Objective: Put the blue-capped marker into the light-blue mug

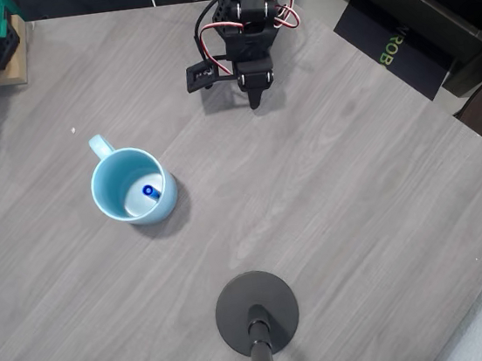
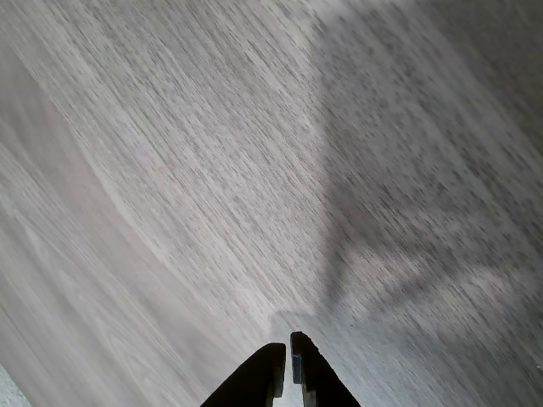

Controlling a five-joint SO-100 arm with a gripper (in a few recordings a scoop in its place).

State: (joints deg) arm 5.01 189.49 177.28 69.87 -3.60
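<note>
Since the marker [image 1: 148, 190] already stands in the mug [image 1: 107, 193], well clear of the closed, empty pincer [image 2: 287, 365], only a stray swing could tip it.

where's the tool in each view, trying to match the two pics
Overhead view: the tool is at top centre, folded back near the arm's base, pointing down at the table, well right of the light-blue mug.
Wrist view: the tool is at bottom centre, its tips together.
Shared landmark: the grey wood-grain table.
</note>
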